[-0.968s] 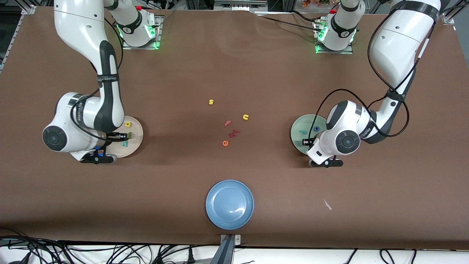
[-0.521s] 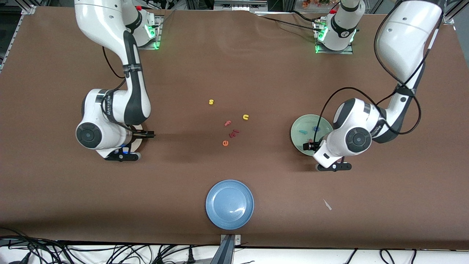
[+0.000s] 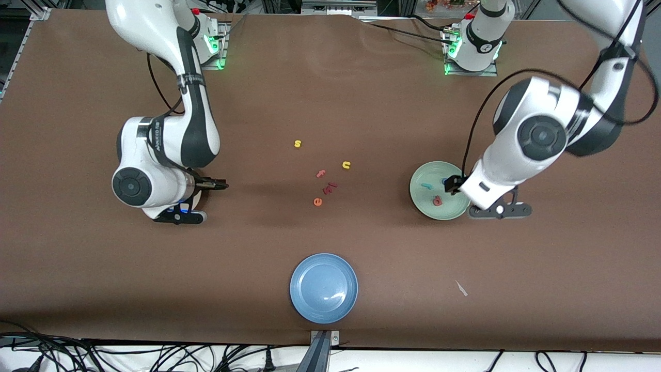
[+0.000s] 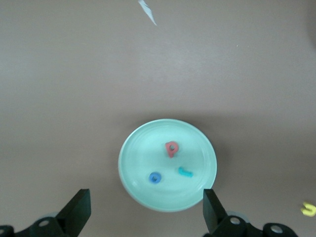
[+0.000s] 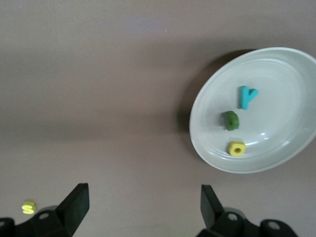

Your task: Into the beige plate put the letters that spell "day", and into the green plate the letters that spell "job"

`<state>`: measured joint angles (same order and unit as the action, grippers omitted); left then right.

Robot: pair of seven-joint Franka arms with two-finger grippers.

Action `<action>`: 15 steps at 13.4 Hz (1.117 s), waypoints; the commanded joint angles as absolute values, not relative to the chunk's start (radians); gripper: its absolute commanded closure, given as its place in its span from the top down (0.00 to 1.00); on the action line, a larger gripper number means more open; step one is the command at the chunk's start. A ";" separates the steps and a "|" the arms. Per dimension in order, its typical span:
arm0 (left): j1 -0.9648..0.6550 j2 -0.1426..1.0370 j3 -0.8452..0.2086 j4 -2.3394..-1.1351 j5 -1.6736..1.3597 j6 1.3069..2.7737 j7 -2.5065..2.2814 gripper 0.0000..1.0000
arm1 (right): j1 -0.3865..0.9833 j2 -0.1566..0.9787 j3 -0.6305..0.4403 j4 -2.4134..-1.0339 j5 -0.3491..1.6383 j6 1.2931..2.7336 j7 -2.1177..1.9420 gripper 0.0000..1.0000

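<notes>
The green plate holds a salmon b, a blue o and a teal j. My left gripper hangs open and empty high above that plate's edge. The beige plate holds a teal y, a green d and a yellow a. My right gripper is open and empty over bare table beside the beige plate, toward the middle of the table. In the front view the right arm hides the beige plate.
Loose letters lie mid-table: a yellow s, a yellow u, a salmon f, an orange e and a red piece. A blue plate sits near the front edge. A white scrap lies toward the left arm's end.
Both grippers have opened. The b now lies in the green plate and the d in the beige plate. The left arm has risen; the right arm has shifted toward the table's middle.
</notes>
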<state>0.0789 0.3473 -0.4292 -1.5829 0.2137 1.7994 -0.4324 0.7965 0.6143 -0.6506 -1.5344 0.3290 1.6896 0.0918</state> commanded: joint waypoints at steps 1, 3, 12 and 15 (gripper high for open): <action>0.081 0.266 -0.422 -1.552 0.212 1.724 -0.359 1.00 | 0.726 0.393 -0.459 -1.661 0.084 1.718 0.194 1.00; 0.077 0.189 -0.364 -1.565 0.134 1.709 -0.243 1.00 | 0.639 0.287 -0.349 -1.693 0.023 1.723 0.202 1.00; -0.041 -0.023 -0.061 -1.752 0.031 1.735 0.078 1.00 | 0.224 0.063 -0.140 -1.678 -0.009 1.588 0.102 1.00; -0.037 0.000 -0.072 -1.709 0.031 1.703 0.078 1.00 | 0.152 0.063 -0.094 -1.625 -0.018 1.507 0.089 1.00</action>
